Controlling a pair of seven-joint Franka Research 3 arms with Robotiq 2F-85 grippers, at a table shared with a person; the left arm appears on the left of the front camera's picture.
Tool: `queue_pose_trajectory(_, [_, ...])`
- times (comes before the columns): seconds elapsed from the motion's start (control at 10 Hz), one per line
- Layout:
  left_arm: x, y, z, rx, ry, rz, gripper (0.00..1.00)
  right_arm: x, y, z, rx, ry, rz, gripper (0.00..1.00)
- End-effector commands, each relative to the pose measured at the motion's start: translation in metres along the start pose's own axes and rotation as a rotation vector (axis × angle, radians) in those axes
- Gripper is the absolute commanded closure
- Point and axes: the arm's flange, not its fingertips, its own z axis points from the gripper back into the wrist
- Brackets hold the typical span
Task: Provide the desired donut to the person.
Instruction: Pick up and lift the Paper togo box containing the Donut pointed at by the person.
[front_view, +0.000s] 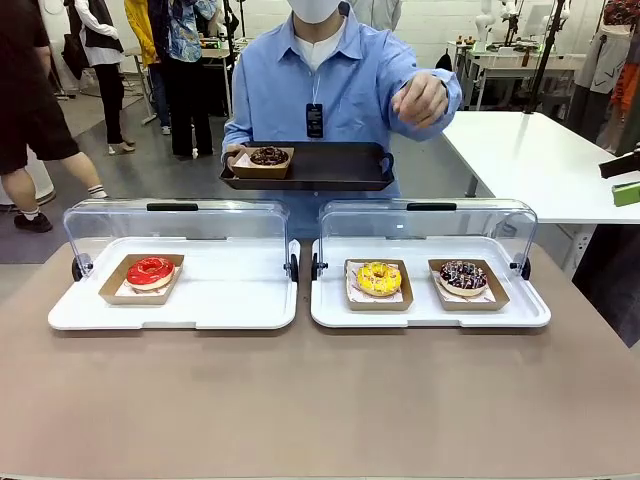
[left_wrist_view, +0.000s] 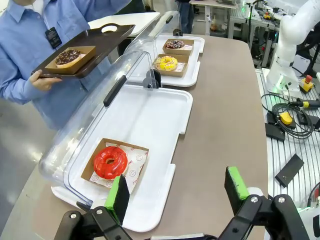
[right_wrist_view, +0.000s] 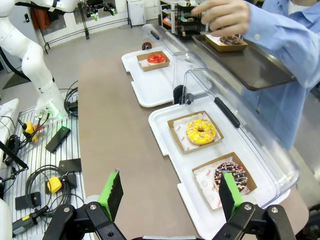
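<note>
1. Left pincer: is hanging released, jaws wide, grasping nothing.
2. Red donut: is sitting in a cardboard tray just ahead of the left pincer's left pad, on the left white tray, clear lid raised.
3. Person: is standing far beyond both pincers, holding a black tray carrying 1 chocolate donut, with the free hand stretching forward above the right white tray.
4. Yellow donut: is lying ahead of the right pincer, farther out than item 5.
5. Sprinkled donut: is lying just ahead of the right pincer's right pad.
6. Right pincer: is hanging released, empty.
</note>
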Motion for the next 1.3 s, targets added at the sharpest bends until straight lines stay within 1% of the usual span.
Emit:
queue_pose_trajectory(0.0, [-0.001,-0.001,-0.001,0.005,-0.025,-0.001,0.00,0.001,-0.001,-0.001,0.004,-0.015,0.011,0.00])
queue_pose_trajectory(0.6, [-0.001,-0.001,-0.001,0.005,-0.025,-0.001,0.00,0.001,-0.001,-0.001,0.004,-0.015,0.011,0.00])
queue_pose_trajectory(0.7, [-0.001,-0.001,-0.001,0.005,-0.025,-0.001,0.00,0.000,0.000,0.000,0.000,0.000,0.000,0.00])
queue_pose_trajectory(0.8, [-0.001,-0.001,-0.001,0.005,-0.025,-0.001,0.00,0.008,-0.003,-0.002,0.042,0.039,0.040,0.00])
queue_pose_trajectory(0.9, [-0.001,-0.001,-0.001,0.005,-0.025,-0.001,0.00,0.021,-0.009,-0.009,0.058,0.057,0.049,0.00])
queue_pose_trajectory(1.0, [-0.001,-0.001,-0.001,0.005,-0.025,-0.001,0.00,0.033,-0.015,-0.019,0.077,0.108,0.068,0.00])
queue_pose_trajectory(1.1, [-0.001,-0.001,-0.001,0.005,-0.025,-0.001,0.00,0.050,-0.021,-0.035,0.107,0.188,0.081,0.00])
queue_pose_trajectory(1.2, [-0.001,-0.001,-0.001,0.005,-0.025,-0.001,0.00,0.074,-0.026,-0.057,0.153,0.293,0.127,0.00])
